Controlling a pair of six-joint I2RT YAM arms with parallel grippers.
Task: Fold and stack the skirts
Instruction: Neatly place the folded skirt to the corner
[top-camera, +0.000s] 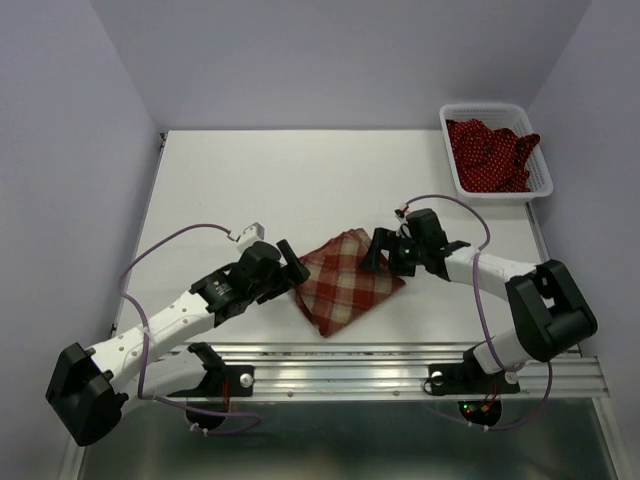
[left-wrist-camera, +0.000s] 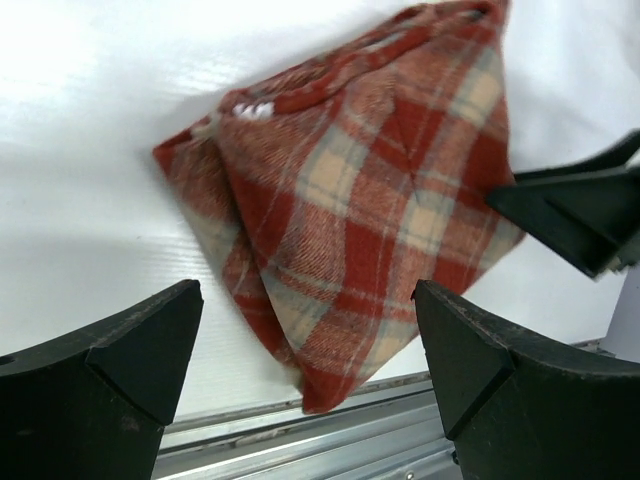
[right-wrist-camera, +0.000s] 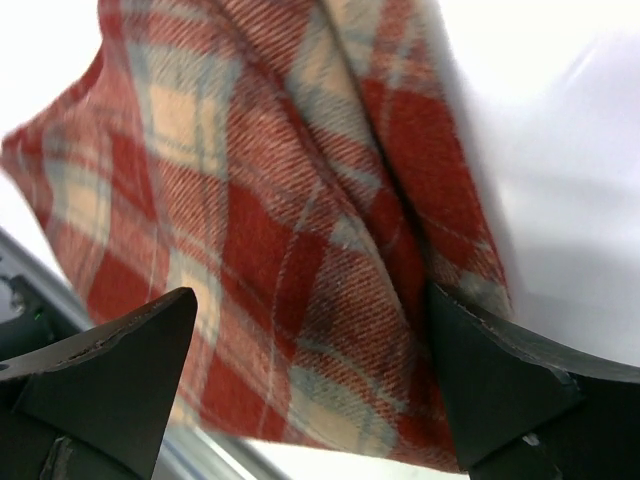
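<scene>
2 grippers flank the folded plaid skirt (top-camera: 347, 282), and you can see both sets of jaws spread wide with nothing pinched between them; the left gripper (top-camera: 296, 264) sits just beside the skirt's left corner, the right gripper (top-camera: 377, 251) just beside its far right corner. The skirt lies flat as a diamond on the white table (top-camera: 260, 170), turned so that 1 corner points at you; that near corner comes close to the aluminium rail (top-camera: 400, 366) along the table's front edge, so you have little room on that side. From the left wrist view the folded layers show along the skirt's left edge, slightly fanned rather than flush, and a fingertip of the right gripper sits at the opposite edge. From the right wrist view the plaid fills the space below the fingers; you cannot tell from it whether the pads touch the cloth.

Behind the skirt the table runs bare to the far wall, and bare surface also lies to the left and between the skirt and the basket. The white mesh basket (top-camera: 505, 192) stands in the far right corner, tight to the right edge and well apart from both arms; the polka-dot skirts (top-camera: 485, 150) lie heaped inside it, 1 fold draped over its right rim.
</scene>
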